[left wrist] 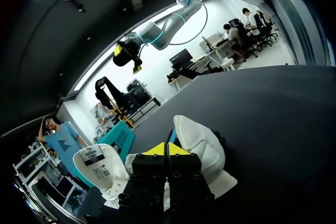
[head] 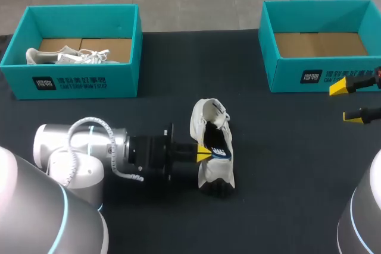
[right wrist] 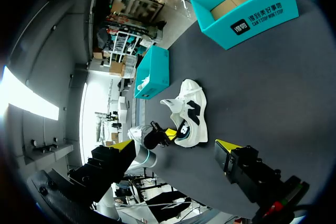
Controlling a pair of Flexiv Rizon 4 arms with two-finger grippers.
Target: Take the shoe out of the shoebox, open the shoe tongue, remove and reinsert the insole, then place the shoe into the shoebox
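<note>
Two claws are in view. The left gripper [head: 204,153] is pinched narrow at the heel end of the insole in the white-and-black fabric sneaker [head: 212,147], which lies on the dark table [head: 286,165] right at its tips. The right gripper [head: 345,103] stands wide apart, just beside a teal cardboard shoebox [head: 286,72] and well apart from the sneaker.

Matt dark cloth-like table [head: 297,171], smooth teal card shoebox [head: 286,78] with raw brown floor, white fabric shoe [head: 205,126], glossy left arm [head: 59,147].

Boxed shoe [head: 62,56] half behind shoebox [head: 77,81] wall, right gripper [head: 346,102] partly cut off, insole partly hidden.
</note>
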